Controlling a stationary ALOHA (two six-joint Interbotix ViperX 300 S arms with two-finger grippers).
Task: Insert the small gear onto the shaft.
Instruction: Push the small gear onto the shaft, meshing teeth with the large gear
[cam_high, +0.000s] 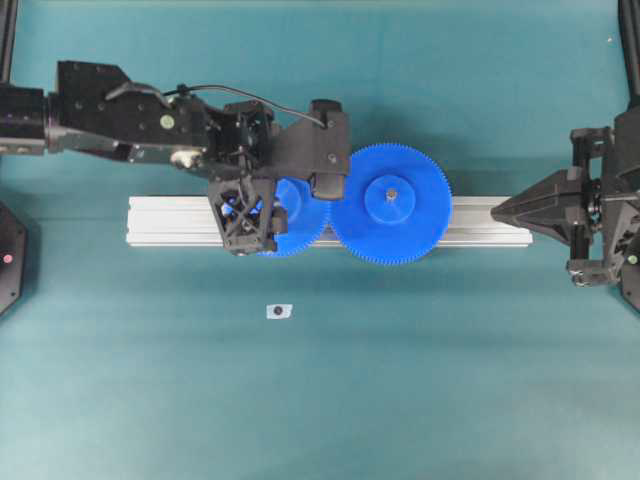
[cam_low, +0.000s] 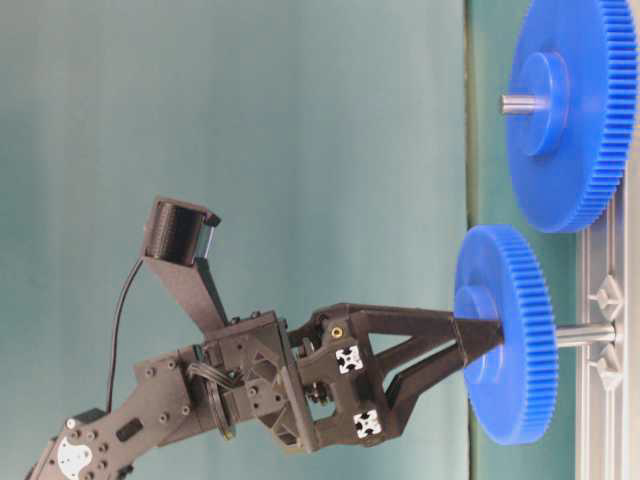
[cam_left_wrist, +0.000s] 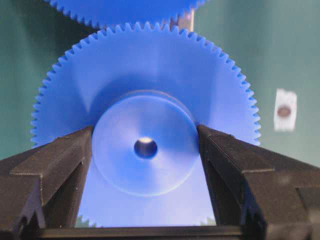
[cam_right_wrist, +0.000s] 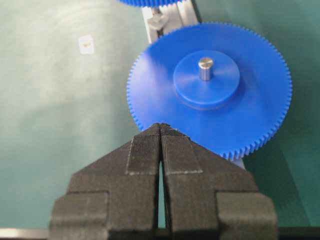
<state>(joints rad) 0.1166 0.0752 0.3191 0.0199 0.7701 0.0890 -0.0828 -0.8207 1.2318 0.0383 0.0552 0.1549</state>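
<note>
The small gear (cam_low: 505, 335) is a blue toothed disc with a raised hub. My left gripper (cam_low: 478, 342) is shut on that hub, one finger on each side. In the left wrist view the fingers (cam_left_wrist: 65, 160) clamp the hub of the small gear (cam_left_wrist: 145, 90), and a shiny spot shows inside its central hole. The shaft (cam_low: 585, 335) is a thin silvery stub running from the gear's back to the rail, so the gear sits on it with a gap to the rail. In the overhead view the left gripper (cam_high: 243, 215) covers most of the small gear (cam_high: 297, 215). My right gripper (cam_right_wrist: 160, 127) is shut and empty.
The larger blue gear (cam_high: 390, 205) with a grey pin (cam_right_wrist: 205, 67) sits on the aluminium rail (cam_high: 165, 220), its teeth next to the small gear. My right gripper (cam_high: 500, 210) points at the rail's right end. A small white tag (cam_high: 278, 311) lies on the green table.
</note>
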